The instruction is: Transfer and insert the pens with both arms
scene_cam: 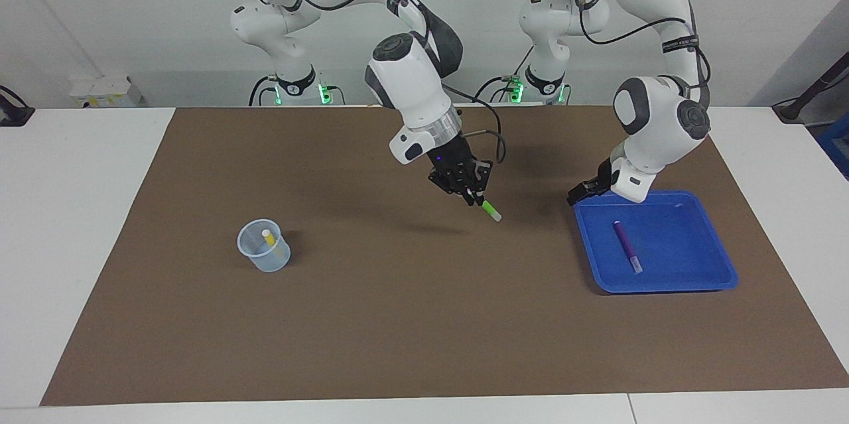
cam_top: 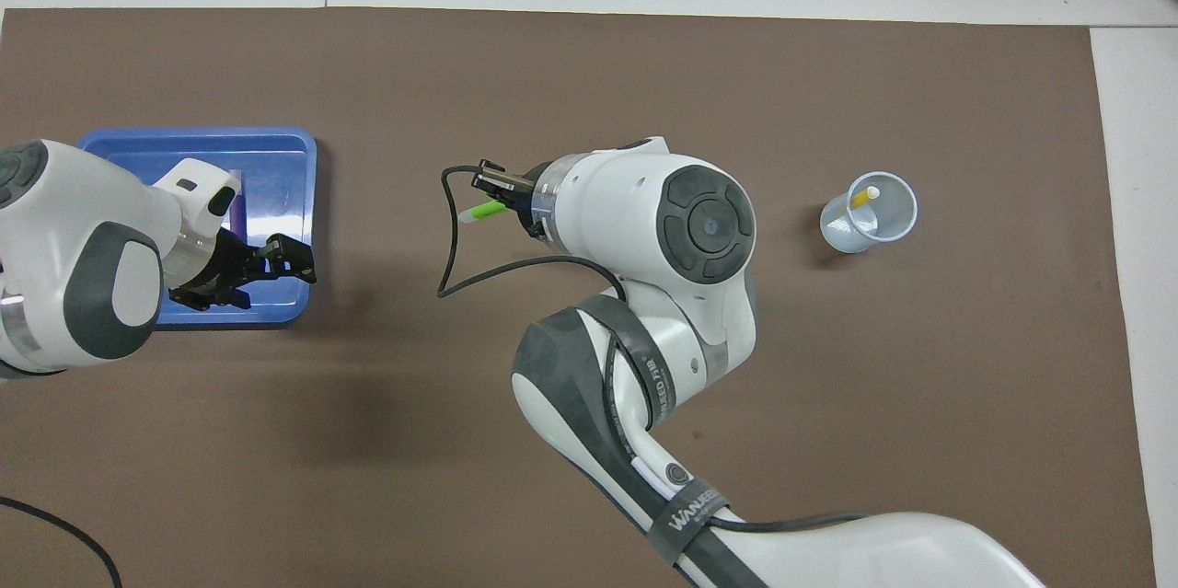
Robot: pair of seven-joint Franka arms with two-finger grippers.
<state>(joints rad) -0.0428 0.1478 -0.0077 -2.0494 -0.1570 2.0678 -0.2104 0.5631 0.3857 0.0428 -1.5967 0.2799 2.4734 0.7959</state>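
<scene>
We see two glossy white arms [scene_cam: 404, 82] with dark grey joint caps, silver wrist rings, black cables and black end effectors [scene_cam: 472, 193].

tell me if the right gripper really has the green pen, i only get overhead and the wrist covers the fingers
observer: Yes. In the facing view the right gripper is shut on the green pen, which slants down with its pale end lowest.
operator: is it touching the mat
observer: No, the pen hangs clear above the mat.
operator: any pen in the tray, the arm blocks my view
observer: One purple pen lies flat in the blue tray.
</scene>
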